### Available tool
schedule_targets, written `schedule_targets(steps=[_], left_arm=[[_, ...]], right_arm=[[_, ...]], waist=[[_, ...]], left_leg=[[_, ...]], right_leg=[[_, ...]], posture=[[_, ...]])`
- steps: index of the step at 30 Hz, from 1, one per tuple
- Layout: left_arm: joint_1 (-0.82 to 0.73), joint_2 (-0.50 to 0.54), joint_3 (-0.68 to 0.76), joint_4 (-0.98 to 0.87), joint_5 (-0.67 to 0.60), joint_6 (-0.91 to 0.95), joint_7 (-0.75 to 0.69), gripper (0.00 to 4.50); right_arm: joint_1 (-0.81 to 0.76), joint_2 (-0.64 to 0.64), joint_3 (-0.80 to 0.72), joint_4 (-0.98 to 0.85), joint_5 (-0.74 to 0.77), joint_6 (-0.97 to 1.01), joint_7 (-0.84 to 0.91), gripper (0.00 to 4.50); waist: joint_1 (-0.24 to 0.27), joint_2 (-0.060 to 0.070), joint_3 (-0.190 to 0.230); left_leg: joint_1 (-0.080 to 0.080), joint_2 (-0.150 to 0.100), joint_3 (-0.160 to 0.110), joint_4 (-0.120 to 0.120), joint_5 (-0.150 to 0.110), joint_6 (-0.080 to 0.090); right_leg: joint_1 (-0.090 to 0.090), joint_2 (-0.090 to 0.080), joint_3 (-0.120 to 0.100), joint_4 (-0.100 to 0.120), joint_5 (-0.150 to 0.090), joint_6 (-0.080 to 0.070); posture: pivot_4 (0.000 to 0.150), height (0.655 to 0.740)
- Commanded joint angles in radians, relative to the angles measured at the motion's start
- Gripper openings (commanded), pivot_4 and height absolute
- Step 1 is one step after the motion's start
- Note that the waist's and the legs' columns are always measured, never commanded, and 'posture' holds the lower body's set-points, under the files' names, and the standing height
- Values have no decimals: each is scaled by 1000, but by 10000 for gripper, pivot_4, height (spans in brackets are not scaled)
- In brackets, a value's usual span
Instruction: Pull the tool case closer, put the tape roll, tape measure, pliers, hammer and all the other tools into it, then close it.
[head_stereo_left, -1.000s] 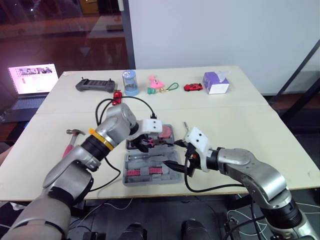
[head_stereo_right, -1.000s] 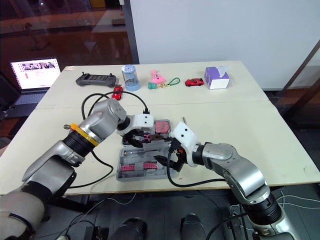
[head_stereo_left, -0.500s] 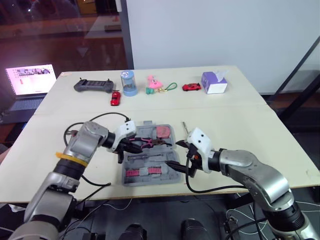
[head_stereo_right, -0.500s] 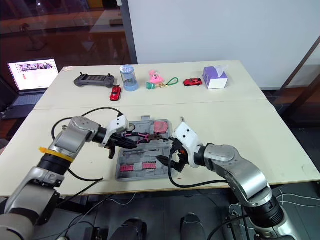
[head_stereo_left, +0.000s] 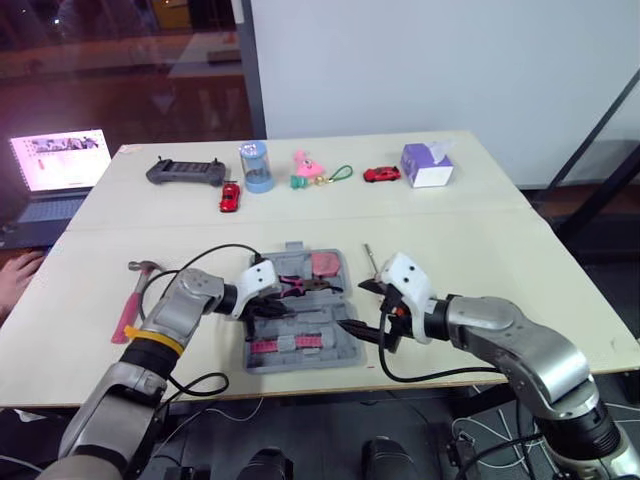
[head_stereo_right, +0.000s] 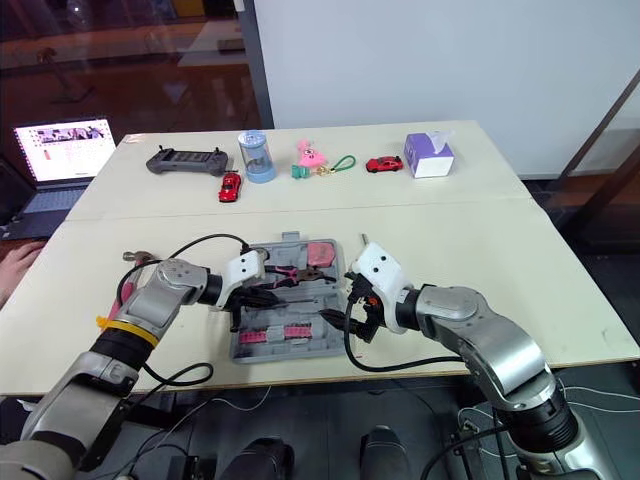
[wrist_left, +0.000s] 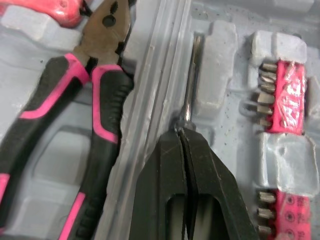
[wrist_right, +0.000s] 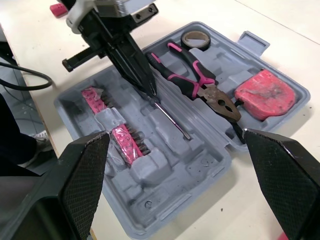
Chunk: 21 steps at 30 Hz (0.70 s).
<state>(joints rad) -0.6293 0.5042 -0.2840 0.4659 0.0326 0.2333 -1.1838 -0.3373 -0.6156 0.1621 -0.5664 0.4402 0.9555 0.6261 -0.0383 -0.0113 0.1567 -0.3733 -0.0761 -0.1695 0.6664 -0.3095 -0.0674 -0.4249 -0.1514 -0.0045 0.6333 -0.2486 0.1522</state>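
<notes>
Tool case (head_stereo_left: 300, 358) lies open on the bench (head_stereo_left: 480, 250), lower centre of the head view. Seated inside it are the pliers (wrist_right: 200, 82), tape roll (wrist_right: 192, 39), pink tape measure (wrist_right: 262, 95) and a thin metal rod (wrist_right: 172, 120). Left claw (wrist_left: 181, 131) is clenched, tips meeting at the rod's end; whether it pinches the rod cannot be told. Right claw (head_stereo_left: 358, 307) is released, spread wide just beside the case's right edge. Hammer (head_stereo_left: 130, 305) lies on the bench at left, apart from the case.
</notes>
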Motion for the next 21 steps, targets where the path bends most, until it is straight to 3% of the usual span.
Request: schedule_targets(steps=[1,6,11,12,17,21], left_arm=[[18,3,-51,86,75,-74,55,523],[2,-9,-58,137,92,-102,87,523],[-33,-7,11,81,11,-69,74,523],[-44,6,39,44,-19,-41,62,523],[-20,133,214,-220,-209,142,-26,523],[106,294,382,-392,-334,301,-80,523]], right_arm=[[-12,-19,-33,-47,19,9,3,45000],[-15,-30,-35,-43,19,13,3,45000],[-9,-41,-45,-30,20,-1,11,45000],[-7,-44,-53,-26,22,-4,13,45000],[35,-73,-138,12,27,-46,31,45000],[92,-117,-212,52,14,-95,57,45000]], waist=[[3,0,0],[9,2,-2],[25,2,-2],[26,2,-2],[22,0,-1],[16,0,0]], left_leg=[[0,0,0,0,0,0],[2,0,0,0,0,0],[12,0,0,0,-1,2],[16,0,0,-1,-5,8],[16,0,0,-1,-6,11],[14,1,1,-1,-3,6]], right_leg=[[0,0,0,0,0,0],[3,0,0,0,0,0],[12,0,0,-1,0,0],[16,0,0,-2,0,0],[16,1,0,-1,0,0],[13,1,1,-2,0,0]], posture=[[1500,7400],[1500,7400],[1500,7400],[1500,7400],[1500,7400],[1500,7400]])
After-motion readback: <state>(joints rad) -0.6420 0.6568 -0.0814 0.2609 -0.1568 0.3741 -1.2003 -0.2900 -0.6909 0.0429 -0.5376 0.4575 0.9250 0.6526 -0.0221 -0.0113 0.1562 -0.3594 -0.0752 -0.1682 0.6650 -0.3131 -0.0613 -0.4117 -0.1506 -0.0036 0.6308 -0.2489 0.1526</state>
